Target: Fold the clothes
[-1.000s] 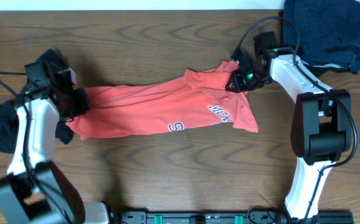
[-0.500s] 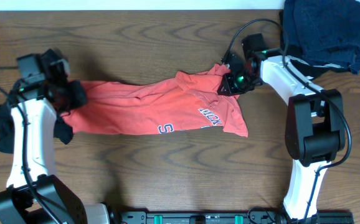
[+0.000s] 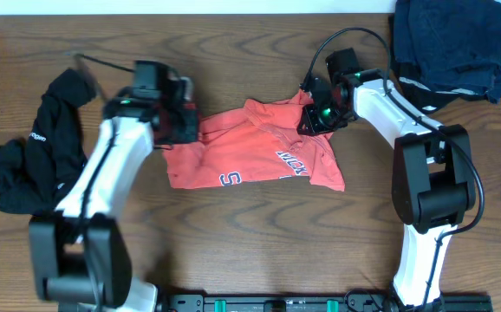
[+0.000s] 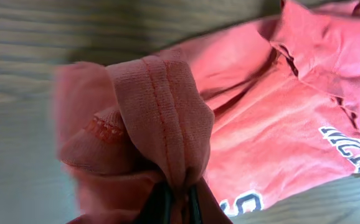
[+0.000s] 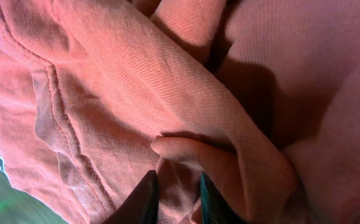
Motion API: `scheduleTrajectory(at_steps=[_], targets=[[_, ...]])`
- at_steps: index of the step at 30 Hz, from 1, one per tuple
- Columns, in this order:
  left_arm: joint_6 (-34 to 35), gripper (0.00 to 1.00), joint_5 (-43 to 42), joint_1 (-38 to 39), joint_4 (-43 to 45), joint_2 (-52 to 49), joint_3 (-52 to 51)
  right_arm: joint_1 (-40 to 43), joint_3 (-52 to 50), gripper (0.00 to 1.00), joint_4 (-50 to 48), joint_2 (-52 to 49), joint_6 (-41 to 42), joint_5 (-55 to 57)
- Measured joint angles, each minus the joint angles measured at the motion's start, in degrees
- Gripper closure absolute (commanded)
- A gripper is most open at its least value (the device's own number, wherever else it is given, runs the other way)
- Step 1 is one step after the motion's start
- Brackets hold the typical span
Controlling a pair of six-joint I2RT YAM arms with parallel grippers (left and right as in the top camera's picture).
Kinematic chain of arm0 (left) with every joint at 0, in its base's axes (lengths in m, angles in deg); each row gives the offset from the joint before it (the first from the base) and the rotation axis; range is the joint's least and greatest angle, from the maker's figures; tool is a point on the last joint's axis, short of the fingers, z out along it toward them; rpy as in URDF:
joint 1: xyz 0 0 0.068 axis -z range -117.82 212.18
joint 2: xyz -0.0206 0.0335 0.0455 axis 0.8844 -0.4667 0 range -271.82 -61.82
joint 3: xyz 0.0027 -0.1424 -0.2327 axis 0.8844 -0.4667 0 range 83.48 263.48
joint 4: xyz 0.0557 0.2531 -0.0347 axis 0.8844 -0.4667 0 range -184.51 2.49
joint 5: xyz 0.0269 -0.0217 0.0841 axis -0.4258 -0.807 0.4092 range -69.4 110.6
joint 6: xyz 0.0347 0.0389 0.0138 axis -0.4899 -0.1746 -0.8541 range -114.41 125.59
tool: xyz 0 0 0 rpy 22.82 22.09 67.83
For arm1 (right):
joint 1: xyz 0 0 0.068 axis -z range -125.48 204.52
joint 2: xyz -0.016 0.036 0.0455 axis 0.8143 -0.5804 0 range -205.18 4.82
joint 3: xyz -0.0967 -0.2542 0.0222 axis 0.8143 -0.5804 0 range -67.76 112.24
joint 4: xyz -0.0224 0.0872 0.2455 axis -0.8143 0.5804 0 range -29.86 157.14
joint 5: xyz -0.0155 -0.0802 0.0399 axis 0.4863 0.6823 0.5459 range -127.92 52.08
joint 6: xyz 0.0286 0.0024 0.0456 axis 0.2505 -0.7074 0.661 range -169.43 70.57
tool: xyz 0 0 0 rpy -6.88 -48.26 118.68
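The coral-red T-shirt [image 3: 250, 147] lies bunched at the table's middle, its navy-and-white lettering facing up. My left gripper [image 3: 178, 126] is shut on a hemmed fold of the shirt's left edge [image 4: 167, 118], carried over the shirt. My right gripper [image 3: 318, 117] is shut on a fold of the shirt [image 5: 180, 186] at its upper right corner. The limp black garment [image 3: 34, 160] with small white marks lies at the far left, apart from both grippers.
A dark navy pile of cloth [image 3: 454, 43] sits at the back right corner. The wooden table [image 3: 233, 234] is bare in front of the shirt. A black rail [image 3: 276, 303] runs along the front edge.
My left gripper has swung far to the right, folding the shirt's left part over towards the middle. The black garment now lies uncovered. My right gripper has shifted slightly left.
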Motion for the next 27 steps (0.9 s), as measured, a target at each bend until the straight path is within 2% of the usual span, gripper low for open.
scheduleTrajectory(at_steps=[4, 5, 7, 8, 9, 12, 17, 22, 27], targets=[[1.20, 0.94, -0.72, 3.65, 3.93, -5.90, 0.00, 0.00, 0.00, 0.78, -0.04, 0.00, 0.15, 0.17], [1.46, 0.89, -1.11, 4.46, 4.94, -7.08, 0.00, 0.00, 0.00, 0.78, -0.04, 0.00, 0.15, 0.20], [1.97, 0.61, -1.51, 6.14, 6.80, -8.90, 0.00, 0.00, 0.00, 0.78, -0.04, 0.00, 0.15, 0.35], [1.79, 0.53, -1.75, 6.88, 7.72, -9.35, 0.00, 0.00, 0.00, 0.78, -0.04, 0.00, 0.15, 0.37], [1.86, 0.45, -2.12, 7.52, 8.41, -9.68, 0.00, 0.00, 0.00, 0.78, -0.04, 0.00, 0.15, 0.37], [2.08, 0.32, -2.86, 9.16, 9.90, -9.73, 0.04, 0.00, 0.00, 0.78, -0.04, 0.00, 0.15, 0.39], [3.06, 0.29, -3.26, 9.14, 8.87, -8.50, 0.46, 0.00, 0.00, 0.78, -0.04, 0.00, 0.15, 0.39], [3.37, 0.28, -3.17, 9.05, 7.17, -1.53, 0.70, 0.00, 0.00, 0.78, -0.04, 0.00, 0.15, 0.39], [3.41, 0.29, -0.17, 8.44, 0.31, 5.70, 2.23, 0.00, 0.00, 0.78, -0.04, 0.00, 0.15, 0.39]])
